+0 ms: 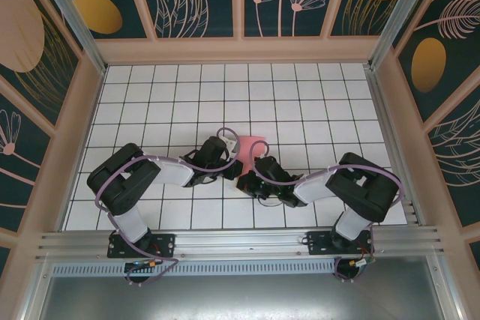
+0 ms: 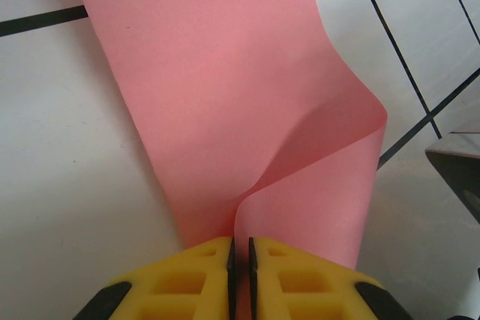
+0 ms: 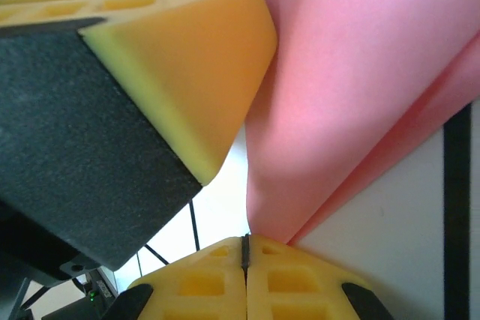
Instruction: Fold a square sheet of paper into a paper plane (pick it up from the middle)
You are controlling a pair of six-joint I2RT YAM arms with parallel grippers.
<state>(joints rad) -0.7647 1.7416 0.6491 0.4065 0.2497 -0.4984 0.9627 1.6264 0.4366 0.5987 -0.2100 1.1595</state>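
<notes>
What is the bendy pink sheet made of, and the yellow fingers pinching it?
The bendy pink sheet looks like thin matte paper: it curls softly without shine. The yellow fingers seem dull moulded plastic or rubber, with square hollows.

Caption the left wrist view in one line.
Left gripper stands slightly open around the pink sheet, one side curling over, above the table.

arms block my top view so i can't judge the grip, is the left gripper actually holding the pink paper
Observer: No. The left wrist view shows the left gripper slightly open around the pink paper, a raised fold between its fingers.
Operator: and the right one
Observer: The right gripper is shut on a paper edge, and the left gripper's yellow finger is close above it.
Operator: any of it on the table
Observer: Past the left gripper, the far part looks to lie flat on the table.
</notes>
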